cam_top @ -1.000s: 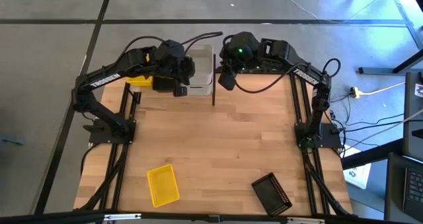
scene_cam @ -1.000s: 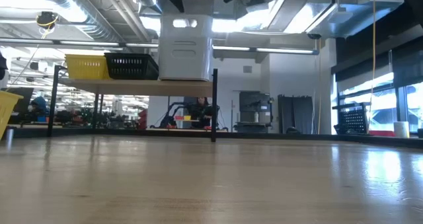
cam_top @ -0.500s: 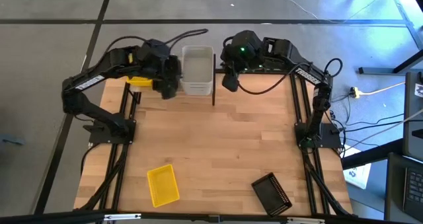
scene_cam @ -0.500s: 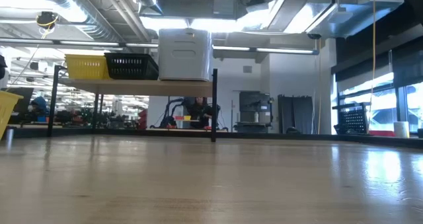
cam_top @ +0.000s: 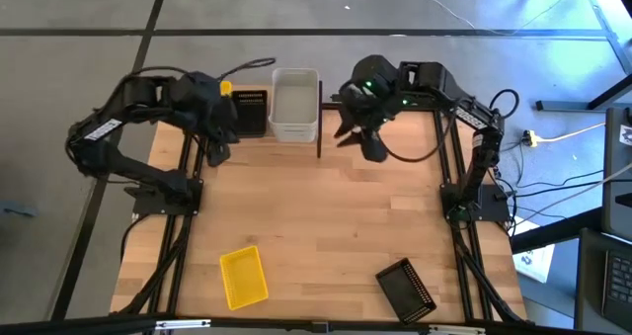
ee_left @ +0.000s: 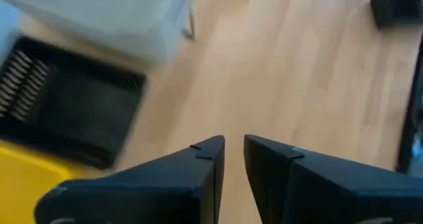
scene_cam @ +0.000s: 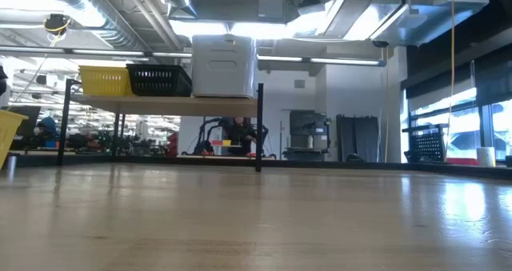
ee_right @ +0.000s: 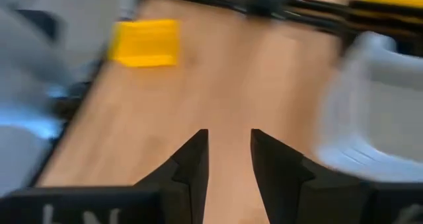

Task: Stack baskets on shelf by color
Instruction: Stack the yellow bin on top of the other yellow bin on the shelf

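Shelf (scene_cam: 160, 101) at the far edge of the table (cam_top: 326, 226), seen from table height as a raised board on black legs. Three baskets are lined up on it: yellow basket (scene_cam: 104, 81) at the outer end, black basket (scene_cam: 160, 80) in the middle, white basket (scene_cam: 225, 65) beside the black upright divider (scene_cam: 259, 127). The white one stands taller than the other two.

Change from a second ago: the left arm was then over the white basket, which was partly covered from above. Now the left claw (cam_top: 219, 147) has been drawn back off the shelf, towards the table's left side, and the white basket (cam_top: 294, 104) is fully exposed from above, with the black basket (cam_top: 249, 112) just beside it. The white basket's top now appears lower in the low view.

Left claw, wrist view: fingers (ee_left: 205, 168) nearly together, a narrow gap between them, nothing held.

The right claw (cam_top: 363, 139) has swung from the divider's top down over the table, just right of the divider. Wrist view: fingers (ee_right: 192, 161) a little apart, nothing between them.

Two baskets are left on the table near its front edge, as before: a loose yellow basket (cam_top: 243, 276) left of centre and a loose black basket (cam_top: 406, 288) to the right, well apart from each other.
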### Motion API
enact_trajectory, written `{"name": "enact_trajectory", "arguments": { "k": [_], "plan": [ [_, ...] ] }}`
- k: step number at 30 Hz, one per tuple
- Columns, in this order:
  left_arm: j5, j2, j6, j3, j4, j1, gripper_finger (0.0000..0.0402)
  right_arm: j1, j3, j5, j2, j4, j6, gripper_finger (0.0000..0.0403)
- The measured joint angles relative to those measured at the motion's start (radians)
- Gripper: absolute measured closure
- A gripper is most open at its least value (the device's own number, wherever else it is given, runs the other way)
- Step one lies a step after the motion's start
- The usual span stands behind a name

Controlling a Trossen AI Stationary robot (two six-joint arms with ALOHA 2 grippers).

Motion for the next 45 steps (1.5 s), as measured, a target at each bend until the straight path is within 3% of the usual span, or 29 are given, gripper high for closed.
{"name": "enact_trajectory", "arguments": {
  "k": [3, 5, 15, 24, 30, 33, 40, 45],
  "plan": [
    [0.007, 0.005, -0.073, -0.003, -0.073, -0.043, 0.0351, 0.002, 0.0, -0.146, 0.0, -0.034, -0.04, 0.0291],
    [0.02, 0.0, -0.115, -0.025, -0.094, -0.081, 0.0351, 0.002, 0.0, -0.189, 0.0, -0.073, -0.067, 0.0291],
    [0.211, -0.021, -0.19, -0.33, -0.047, -0.259, 0.0351, -0.004, 0.0, -0.199, 0.0, -0.098, -0.085, 0.0291],
    [0.211, -0.066, -0.165, -0.669, 0.242, -0.458, 0.0351, -0.006, 0.0, -0.199, 0.0, -0.094, -0.085, 0.0291],
    [0.269, -0.079, -0.313, -0.843, 0.547, -0.583, 0.0351, -0.006, 0.0, -0.199, 0.0, -0.098, -0.085, 0.0291],
    [0.28, -0.078, -0.369, -0.9, 0.67, -0.639, 0.0351, -0.006, 0.0, -0.198, 0.0, -0.098, -0.085, 0.0291],
    [0.132, -0.077, -0.497, -0.976, 0.749, -0.746, 0.0351, -0.006, 0.0, -0.199, 0.0, -0.1, -0.085, 0.0291],
    [0.114, -0.075, -0.587, -1.033, 0.854, -0.795, 0.0351, -0.006, 0.0, -0.199, 0.0, -0.1, -0.085, 0.0291]
  ]
}}
